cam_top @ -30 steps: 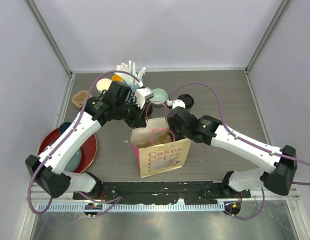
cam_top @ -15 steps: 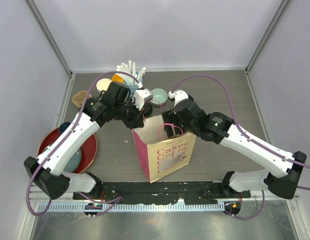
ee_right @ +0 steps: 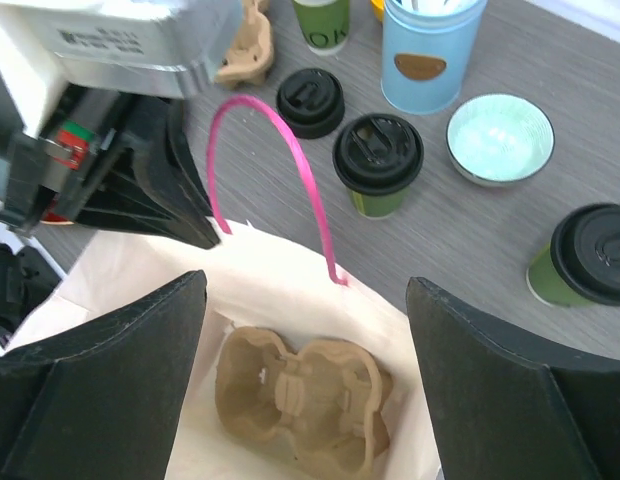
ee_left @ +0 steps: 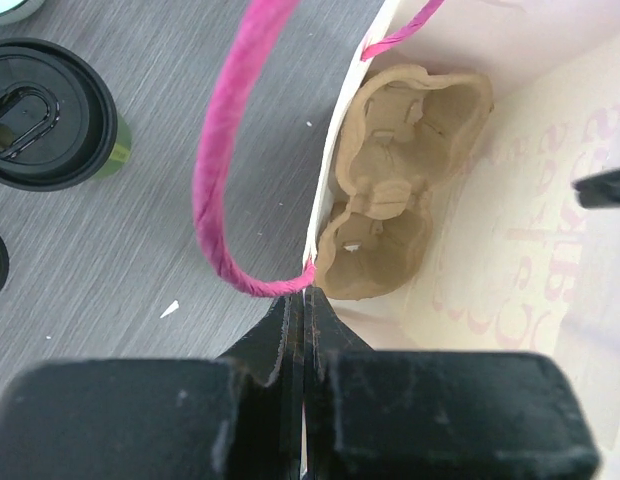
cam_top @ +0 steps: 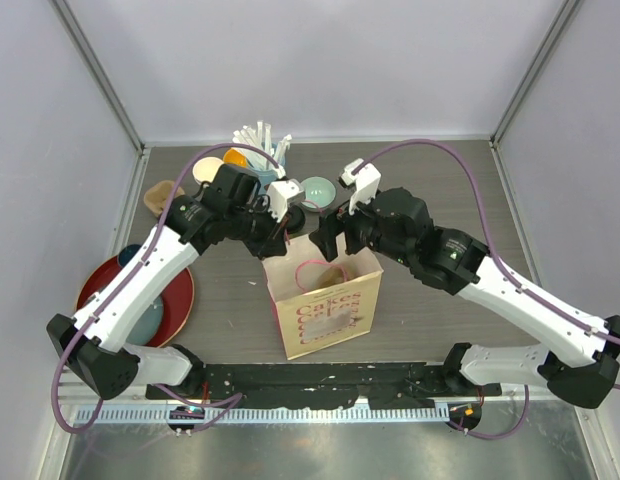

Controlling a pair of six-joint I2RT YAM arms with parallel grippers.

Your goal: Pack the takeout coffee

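Two dark-green takeout coffee cups with black lids stand on the table behind the bag, one in the middle (ee_right: pixel 378 160) and one at the right (ee_right: pixel 590 255); the left wrist view shows one cup (ee_left: pixel 45 110). A white paper bag (cam_top: pixel 325 300) with pink handles stands open, with a brown cardboard cup carrier (ee_right: pixel 300 400) lying on its bottom. My left gripper (ee_left: pixel 308 295) is shut on the bag's rim beside a handle (ee_left: pixel 225 180). My right gripper (ee_right: pixel 305 390) hangs open above the bag's mouth with nothing between its fingers.
A blue cup of straws (ee_right: pixel 425 50), a pale green bowl (ee_right: pixel 500 138), another black lid (ee_right: pixel 310 102), a lidless green cup (ee_right: pixel 320 20) and a second carrier (ee_right: pixel 248 45) crowd the back. A red plate (cam_top: pixel 175 300) lies at the left.
My right gripper has opened wide and risen out of the bag, leaving the carrier inside. The bag swayed and settled. My left gripper kept its hold on the rim.
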